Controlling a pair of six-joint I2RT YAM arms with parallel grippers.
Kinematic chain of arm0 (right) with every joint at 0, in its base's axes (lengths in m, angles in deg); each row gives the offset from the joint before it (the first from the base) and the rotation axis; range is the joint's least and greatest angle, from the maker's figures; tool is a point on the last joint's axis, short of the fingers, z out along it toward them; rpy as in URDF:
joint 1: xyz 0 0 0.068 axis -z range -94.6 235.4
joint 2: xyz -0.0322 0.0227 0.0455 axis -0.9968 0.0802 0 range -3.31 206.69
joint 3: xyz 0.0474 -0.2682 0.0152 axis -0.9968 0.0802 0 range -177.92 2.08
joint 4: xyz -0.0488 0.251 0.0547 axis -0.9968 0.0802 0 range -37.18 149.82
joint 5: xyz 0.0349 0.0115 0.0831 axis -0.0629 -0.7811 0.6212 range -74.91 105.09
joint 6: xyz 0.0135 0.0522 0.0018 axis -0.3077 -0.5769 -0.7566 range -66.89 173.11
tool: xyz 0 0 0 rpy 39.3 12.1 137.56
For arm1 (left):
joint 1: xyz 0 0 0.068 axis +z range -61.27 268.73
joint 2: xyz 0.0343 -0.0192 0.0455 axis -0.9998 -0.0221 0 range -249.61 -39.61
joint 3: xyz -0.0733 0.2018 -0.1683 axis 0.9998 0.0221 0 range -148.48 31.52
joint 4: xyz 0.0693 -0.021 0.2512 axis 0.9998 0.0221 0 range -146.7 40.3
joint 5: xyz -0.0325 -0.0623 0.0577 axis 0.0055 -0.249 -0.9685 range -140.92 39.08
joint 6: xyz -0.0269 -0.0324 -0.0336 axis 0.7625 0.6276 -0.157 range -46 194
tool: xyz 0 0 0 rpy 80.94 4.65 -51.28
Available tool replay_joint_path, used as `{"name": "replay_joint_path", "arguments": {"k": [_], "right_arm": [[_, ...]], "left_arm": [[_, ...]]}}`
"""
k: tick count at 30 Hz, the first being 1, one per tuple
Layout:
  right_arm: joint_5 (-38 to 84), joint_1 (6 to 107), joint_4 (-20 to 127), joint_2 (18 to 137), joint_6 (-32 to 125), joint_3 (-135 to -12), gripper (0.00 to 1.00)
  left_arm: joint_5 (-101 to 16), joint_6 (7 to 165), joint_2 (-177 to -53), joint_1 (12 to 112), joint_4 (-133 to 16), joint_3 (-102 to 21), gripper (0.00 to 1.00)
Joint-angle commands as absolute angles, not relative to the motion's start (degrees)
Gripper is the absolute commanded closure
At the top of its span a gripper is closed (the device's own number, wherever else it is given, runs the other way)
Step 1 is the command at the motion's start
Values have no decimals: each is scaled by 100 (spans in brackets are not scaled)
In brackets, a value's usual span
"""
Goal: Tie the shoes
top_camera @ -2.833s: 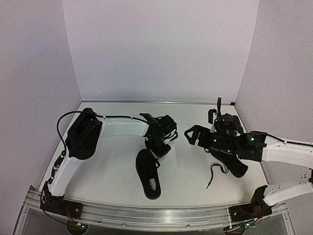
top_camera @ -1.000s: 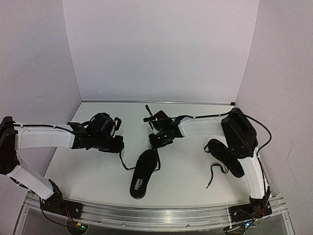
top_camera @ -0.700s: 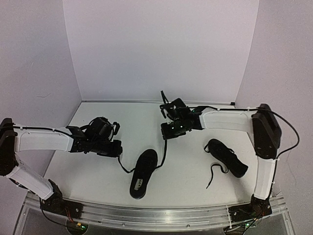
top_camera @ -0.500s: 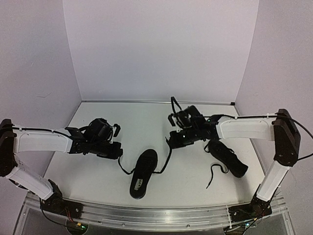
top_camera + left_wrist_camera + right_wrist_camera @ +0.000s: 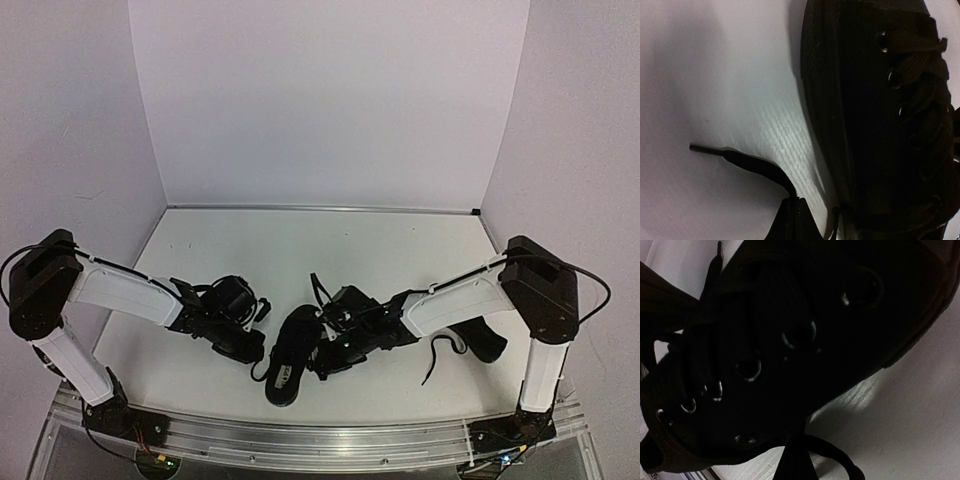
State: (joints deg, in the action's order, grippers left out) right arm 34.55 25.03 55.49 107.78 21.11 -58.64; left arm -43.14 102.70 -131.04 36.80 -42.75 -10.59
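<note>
LACES TAKEN UP: On the white table (image 5: 300,245), the left gripper (image 5: 248,344) lies low just beside the centre shoe (image 5: 288,352), its jaws clenched on the left lace (image 5: 747,162), whose tip trails free over the tabletop. The shoe lies near the front edge, toe pointing toward the back wall. Against its other flank, the right gripper (image 5: 332,354) is pinched tight on the right lace (image 5: 832,452). Further right, the second shoe (image 5: 487,343) sits partly hidden behind the right arm (image 5: 450,295), a loose lace (image 5: 440,357) curling beside it.
</note>
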Motion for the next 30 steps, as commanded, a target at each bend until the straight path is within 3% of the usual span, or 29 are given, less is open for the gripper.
{"name": "replay_joint_path", "arguments": {"k": [1,13,30], "right_arm": [[3189,2566,5337,10905,2025,-6166,100],[2721,3034,5547,10935,2159,-6536,100],[2805,3442,5625,11028,2420,-6761,100]], "left_arm": [[-4055,10449,-13362,3687,-4817,-1254,100],[-4195,10275,-13900,3713,-5176,-2103,100],[-3894,10358,-14001,4018,-5586,-2181,100]]}}
